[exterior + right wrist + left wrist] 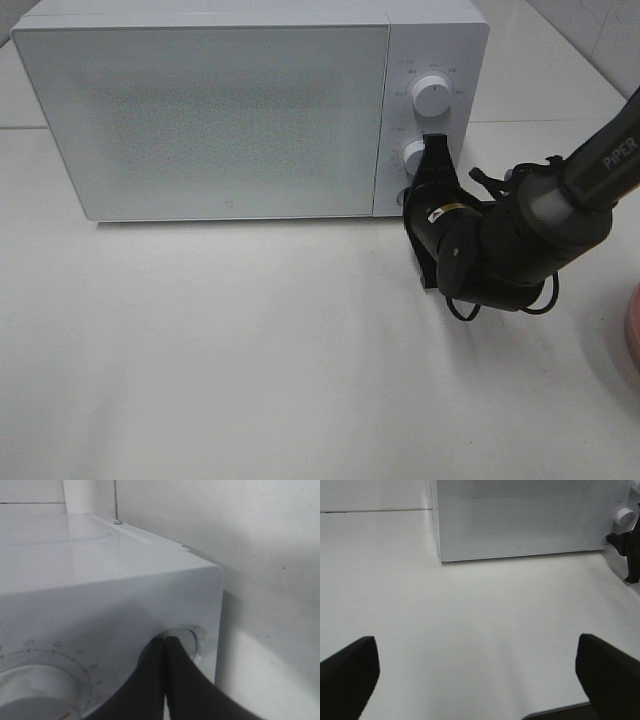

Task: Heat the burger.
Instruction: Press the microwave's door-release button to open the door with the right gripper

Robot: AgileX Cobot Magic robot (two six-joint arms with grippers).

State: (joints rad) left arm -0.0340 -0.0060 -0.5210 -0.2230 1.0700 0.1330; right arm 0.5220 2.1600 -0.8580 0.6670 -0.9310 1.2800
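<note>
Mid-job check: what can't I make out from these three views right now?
- Burger: in no view. The microwave door is shut and its speckled window shows nothing inside.
- Right hand contact: in the exterior high and right wrist views, its own shut fingers hide whether it touches the lower knob.
- Pink plate: cut off by the exterior view's right edge.
- Dial markings: too small to read.

You have the right tool (436,148), jaws together, at the lower knob (412,156) of the shut microwave (200,110) standing on the white table (250,350).
</note>
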